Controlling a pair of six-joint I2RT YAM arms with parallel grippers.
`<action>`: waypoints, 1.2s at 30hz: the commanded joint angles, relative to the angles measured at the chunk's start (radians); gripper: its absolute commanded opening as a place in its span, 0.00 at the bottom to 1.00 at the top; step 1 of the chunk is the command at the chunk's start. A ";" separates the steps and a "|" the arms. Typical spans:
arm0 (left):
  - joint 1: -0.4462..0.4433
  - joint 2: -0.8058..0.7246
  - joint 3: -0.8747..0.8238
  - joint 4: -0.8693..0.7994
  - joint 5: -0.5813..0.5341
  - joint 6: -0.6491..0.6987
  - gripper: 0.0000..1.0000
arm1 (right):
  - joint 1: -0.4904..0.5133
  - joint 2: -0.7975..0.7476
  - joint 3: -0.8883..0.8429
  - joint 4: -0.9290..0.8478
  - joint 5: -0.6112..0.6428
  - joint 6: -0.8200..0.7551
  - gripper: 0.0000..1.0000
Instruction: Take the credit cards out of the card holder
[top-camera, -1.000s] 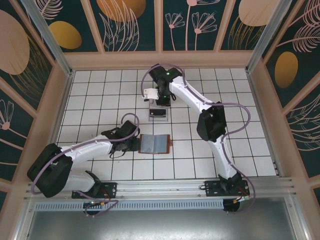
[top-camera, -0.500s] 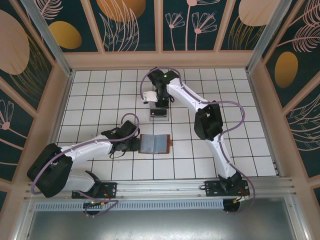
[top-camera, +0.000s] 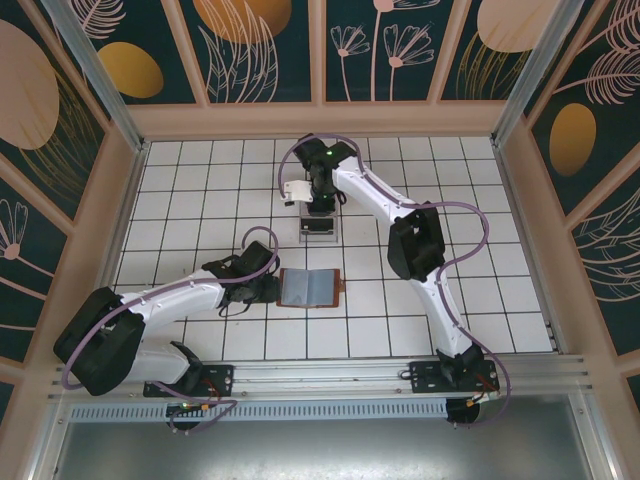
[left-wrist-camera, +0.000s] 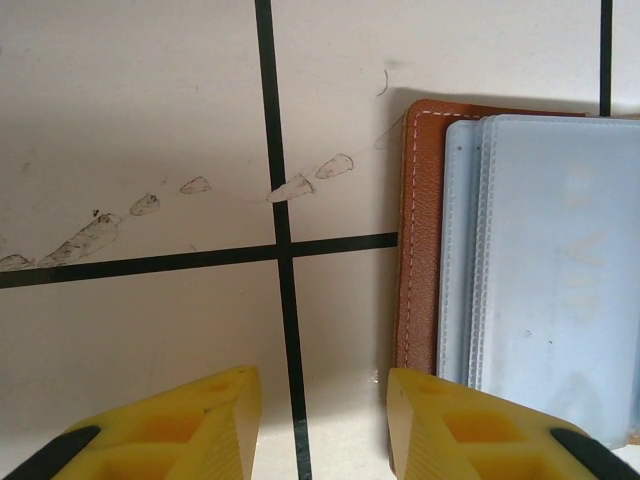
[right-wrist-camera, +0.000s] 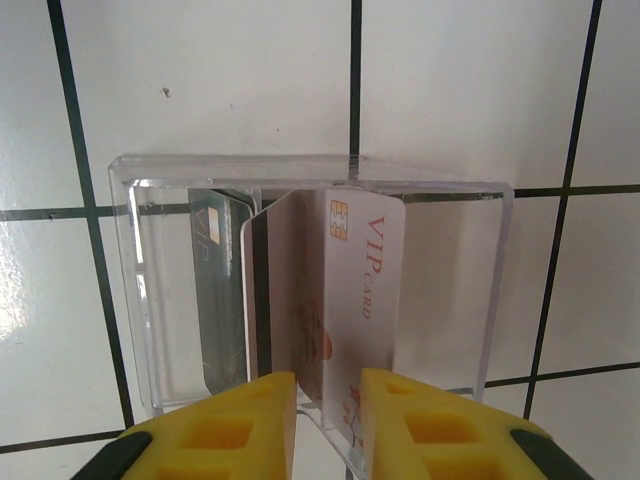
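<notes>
Right gripper (right-wrist-camera: 328, 388): jaws a narrow gap apart, white VIP card (right-wrist-camera: 345, 280) standing on edge between them. Can't tell if they clamp it or just flank it. The card is inside the clear tray (right-wrist-camera: 455, 300), leaning beside a grey card (right-wrist-camera: 215, 290). The grey card lies flat on the tray's bottom, so this reads as drop-off.

Left gripper (left-wrist-camera: 322, 390): jaws apart, nothing between them. One finger (left-wrist-camera: 470, 430) is over the brown edge of the card holder (left-wrist-camera: 418, 270), probably pinning it against sliding. Holder lies open and flat on the table (left-wrist-camera: 130, 100), near the tray on the arms' side. Can't tell if its blue sleeves (left-wrist-camera: 560, 260) hold more cards.
</notes>
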 joint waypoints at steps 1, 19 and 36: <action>0.002 -0.017 0.011 -0.026 -0.018 -0.015 0.39 | 0.011 -0.002 0.034 -0.002 -0.002 -0.009 0.28; 0.002 -0.008 0.005 -0.015 -0.015 -0.014 0.40 | 0.010 0.001 -0.053 0.084 0.026 0.003 0.49; 0.002 0.001 0.008 -0.006 -0.017 -0.013 0.40 | 0.008 -0.034 -0.061 0.239 0.154 0.009 0.48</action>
